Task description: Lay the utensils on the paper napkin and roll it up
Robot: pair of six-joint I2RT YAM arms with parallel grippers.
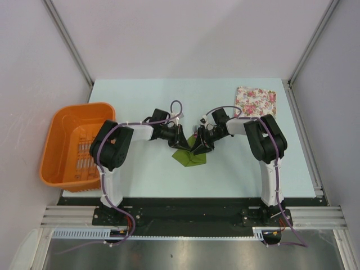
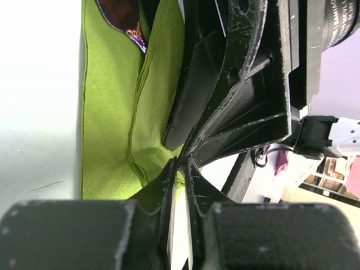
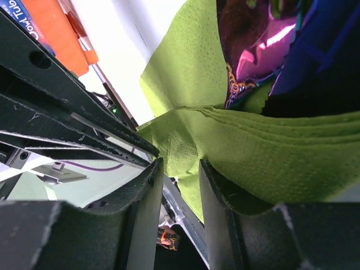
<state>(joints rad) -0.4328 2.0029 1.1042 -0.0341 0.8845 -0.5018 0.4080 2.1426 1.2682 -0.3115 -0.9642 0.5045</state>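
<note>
Pale green table (image 1: 140, 95) underneath, with both arms bent inward from the near edge, elbows out, wrists meeting mid-table. Left gripper (image 1: 181, 139) is nearly closed, tips pinching an edge of the paper napkin (image 1: 189, 157). Right gripper (image 1: 201, 147) sits just beside it, jaws partly apart around a thick fold; gripping or not, can't tell. One napkin, bunched beneath both claws. One shiny purple utensil (image 3: 261, 48) shows inside the fold; any others are hidden. Well left of the claws is one orange basket (image 1: 56, 121), and beyond the right claw, one floral pad (image 1: 256, 101).
</note>
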